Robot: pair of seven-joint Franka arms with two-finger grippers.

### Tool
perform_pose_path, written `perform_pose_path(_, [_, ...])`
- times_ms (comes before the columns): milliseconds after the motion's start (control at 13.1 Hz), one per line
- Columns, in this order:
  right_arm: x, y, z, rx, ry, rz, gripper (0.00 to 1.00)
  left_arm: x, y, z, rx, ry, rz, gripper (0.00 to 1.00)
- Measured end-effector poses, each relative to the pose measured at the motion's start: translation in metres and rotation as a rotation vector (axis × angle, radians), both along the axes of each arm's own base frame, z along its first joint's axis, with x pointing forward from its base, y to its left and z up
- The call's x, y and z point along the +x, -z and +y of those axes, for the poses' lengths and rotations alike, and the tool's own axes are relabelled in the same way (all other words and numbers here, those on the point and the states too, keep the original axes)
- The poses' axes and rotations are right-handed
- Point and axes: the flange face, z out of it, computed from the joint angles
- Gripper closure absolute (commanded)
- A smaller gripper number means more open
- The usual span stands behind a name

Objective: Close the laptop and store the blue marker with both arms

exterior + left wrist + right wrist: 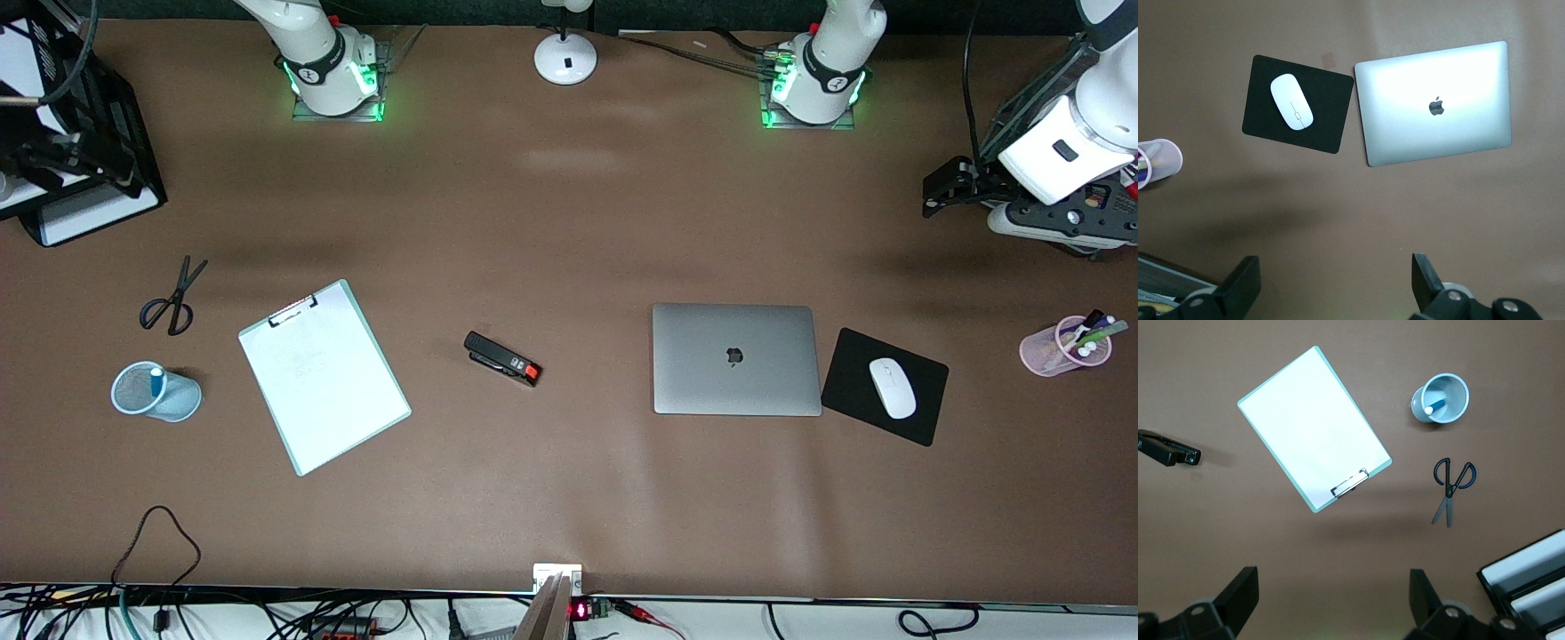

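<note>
Black fingers of my left gripper [1331, 290] and right gripper [1328, 603] hung open, empty, above the counter [569, 222]; the blue marker [156, 381] stood in the blue cup [151, 392], the laptop [736, 359] lay closed.

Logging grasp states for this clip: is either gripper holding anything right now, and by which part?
Nothing is held. The left gripper and right gripper are both open, up over bare table. The laptop lies shut; the blue marker stands in its cup.

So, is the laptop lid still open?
No, the laptop lies shut flat on the table, its lid with the dark logo facing up.
</note>
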Motion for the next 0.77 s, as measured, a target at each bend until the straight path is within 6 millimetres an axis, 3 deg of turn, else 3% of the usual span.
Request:
perform_pose_path(230, [0.0095, 0.0026, 0.0027, 0.009, -0.002, -0.012, 0.0, 0.0, -0.0001, -0.0002, 0.0, 0.001, 0.0, 0.0])
perform_pose_path(765, [0.0102, -0.0011, 0.0085, 0.054, -0.009, -0.026, 0.0, -0.0001, -0.0001, -0.0016, 0.0, 0.004, 0.0, 0.0])
